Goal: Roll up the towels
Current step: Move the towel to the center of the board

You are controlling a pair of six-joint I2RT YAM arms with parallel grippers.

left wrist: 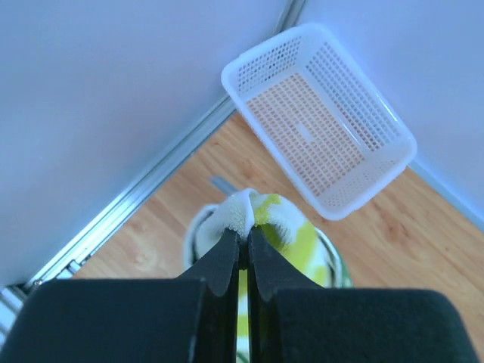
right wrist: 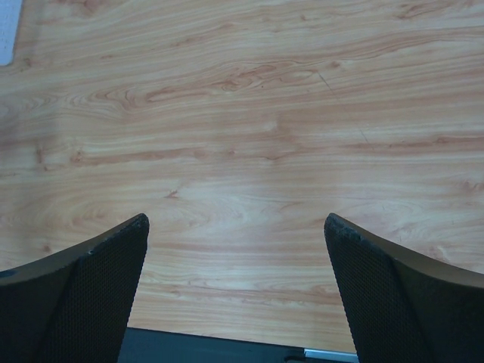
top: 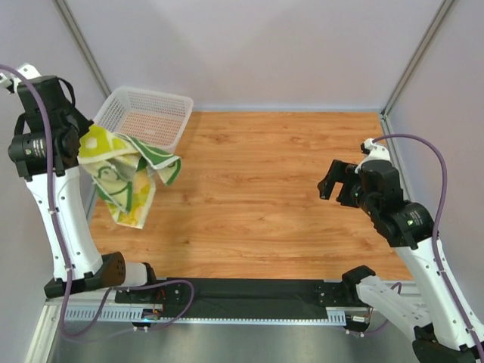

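1. We are seeing the left gripper [left wrist: 243, 240] clenching a small bunched fold of the towels [top: 127, 180]. They are dangling in the air just in front of the basket [top: 155, 94], by its near corner.
2. We are judging a slip as the main risk. The jaws are pinching only a tip of cloth, so a quick swing could be pulling it free and dropping it in a heap beside the basket.
3. The bundle seems to be holding more than 1 cloth, so 1 layer could be peeling away on the way down. A crumpled landing would be making the rolling harder.
4. The hanging hem is passing close to the basket's rim. A snag there could be dragging the light basket along.
5. The right gripper [right wrist: 236, 221] is standing released and wide, gripping nothing, well apart from the basket and too distant to catch anything.
6. The towels are looking thin, soft and limp, yellow-green and cream with green swirls, draping in loose folds.
7. The basket is rigid white plastic mesh, rectangular with flared walls.
8. The table [top: 265, 197] is showing smooth wood grain, where cloth could be sliding during rolling.
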